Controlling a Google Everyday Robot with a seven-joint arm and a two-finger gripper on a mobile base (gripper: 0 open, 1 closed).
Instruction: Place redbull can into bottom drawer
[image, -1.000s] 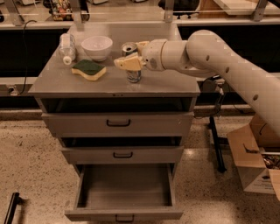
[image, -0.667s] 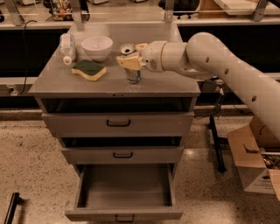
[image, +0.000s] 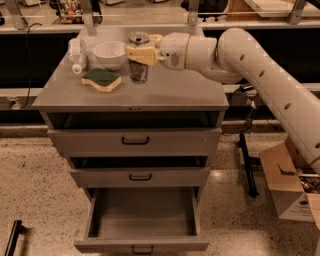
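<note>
— Item one, the redbull can (image: 138, 74): how many, and where?
— One. It is upright just above the grey cabinet top (image: 175, 92), towards the back, just right of the bowl and the sponge.
— Is anything holding it?
— One gripper (image: 140, 48). Its two yellowish fingers (image: 145, 55) are closing on the can's upper half, one passing in front and one behind; the can's base is lifted clear of the top.
— Drawers?
— Three. The bottom drawer (image: 142, 245) is sitting pulled fully out, its tray showing bare. The two upper drawers (image: 135, 142) are sitting slightly ajar, each showing a dark gap above its front.
— Other goods on the top?
— One white bowl (image: 110, 54), one clear plastic bottle (image: 76, 54) lying on its side at the left, one yellow sponge (image: 101, 79) with a green face.
— The arm's pose?
— One white arm (image: 260, 70) is reaching in from the right, rising from the lower right edge, bending over the cabinet's right rear corner, wrist level, gripper pointing left.
— On the floor?
— One cardboard box (image: 285, 180) at the right
</note>
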